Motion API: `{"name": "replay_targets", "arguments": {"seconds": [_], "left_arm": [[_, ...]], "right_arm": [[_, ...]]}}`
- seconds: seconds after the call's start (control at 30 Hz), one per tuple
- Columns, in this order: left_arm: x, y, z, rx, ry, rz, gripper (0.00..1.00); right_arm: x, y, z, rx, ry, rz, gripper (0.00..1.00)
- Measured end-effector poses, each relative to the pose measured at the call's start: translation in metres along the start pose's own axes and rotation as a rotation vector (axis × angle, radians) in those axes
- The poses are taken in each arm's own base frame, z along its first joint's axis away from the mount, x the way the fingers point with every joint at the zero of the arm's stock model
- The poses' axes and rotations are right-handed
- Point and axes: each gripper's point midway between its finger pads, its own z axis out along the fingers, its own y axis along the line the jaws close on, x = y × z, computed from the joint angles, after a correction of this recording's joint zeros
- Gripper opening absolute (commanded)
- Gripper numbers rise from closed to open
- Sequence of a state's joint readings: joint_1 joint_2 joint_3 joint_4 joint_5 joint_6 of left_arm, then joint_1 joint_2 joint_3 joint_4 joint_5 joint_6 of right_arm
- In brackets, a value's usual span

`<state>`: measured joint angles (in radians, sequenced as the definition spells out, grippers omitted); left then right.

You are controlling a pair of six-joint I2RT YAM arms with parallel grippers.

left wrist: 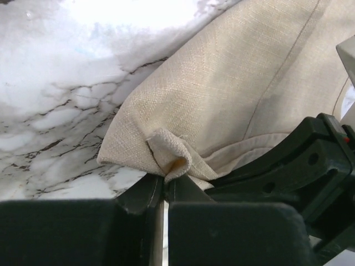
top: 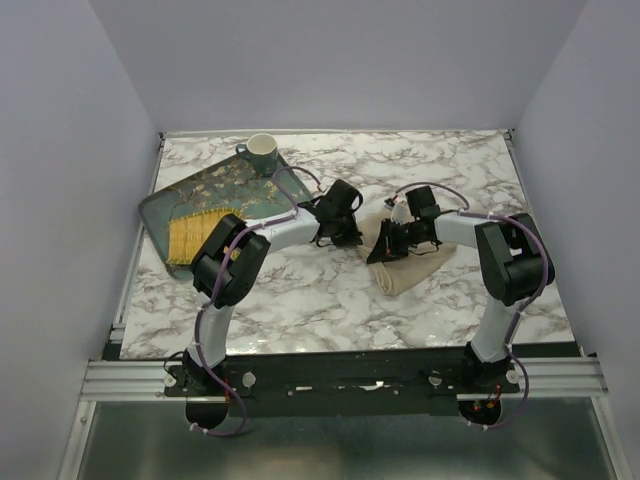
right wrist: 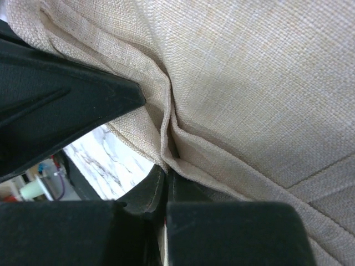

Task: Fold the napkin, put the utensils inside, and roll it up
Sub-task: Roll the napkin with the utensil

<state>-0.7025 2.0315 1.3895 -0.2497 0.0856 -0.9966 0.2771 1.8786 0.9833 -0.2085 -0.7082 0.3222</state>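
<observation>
Napkin [left wrist: 233, 83] seemingly folded, left gripper [left wrist: 165, 185] pinching its corner, right gripper [right wrist: 166, 176] clamping a crease.

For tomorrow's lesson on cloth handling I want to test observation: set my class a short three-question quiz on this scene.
1. True or false: the left gripper pinches a corner of the napkin.
2. Where is the green mug? A) on the napkin B) at the floral tray's far corner C) beside the right arm's base
3. Fill in: the right gripper is shut on the ____.
Key: 1 true; 2 B; 3 napkin.
</observation>
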Motion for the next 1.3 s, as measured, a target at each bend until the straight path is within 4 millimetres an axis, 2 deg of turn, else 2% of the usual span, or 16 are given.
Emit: {"name": "replay_targets", "arguments": {"seconds": [0.17,0.37,0.57,0.8,0.83,0.87,1.03,1.17,1.2,1.3], "left_arm": [[0.001,-0.003,-0.002,0.000,0.003,0.024,0.00],[0.001,-0.006,-0.004,-0.006,0.015,0.028,0.00],[0.002,-0.009,-0.004,-0.002,0.036,0.020,0.00],[0.005,-0.007,-0.004,-0.012,0.051,0.011,0.00],[0.005,-0.008,-0.004,-0.012,0.051,0.010,0.00],[0.005,-0.008,-0.004,-0.012,0.051,0.009,0.00],[0.005,-0.008,-0.004,-0.010,0.054,0.004,0.00],[0.005,-0.008,-0.005,-0.008,0.056,-0.001,0.00],[0.004,-0.008,-0.005,-0.008,0.056,-0.002,0.00],[0.005,-0.008,-0.005,-0.006,0.058,-0.006,0.00]], "right_arm": [[-0.001,0.001,-0.002,0.057,0.003,-0.038,0.32],[0.004,0.004,-0.014,0.185,0.003,-0.091,0.45],[0.009,0.013,-0.034,0.324,-0.017,-0.167,0.51],[0.017,0.033,-0.034,0.486,-0.061,-0.340,0.54],[0.018,0.034,-0.033,0.505,-0.066,-0.358,0.63],[0.019,0.034,-0.033,0.540,-0.079,-0.377,1.00],[0.022,0.035,-0.032,0.669,-0.126,-0.456,0.99],[0.020,0.033,-0.034,0.732,-0.159,-0.486,0.85],[0.021,0.033,-0.033,0.744,-0.166,-0.494,0.73],[0.021,0.037,-0.030,0.759,-0.185,-0.515,0.71]]}}
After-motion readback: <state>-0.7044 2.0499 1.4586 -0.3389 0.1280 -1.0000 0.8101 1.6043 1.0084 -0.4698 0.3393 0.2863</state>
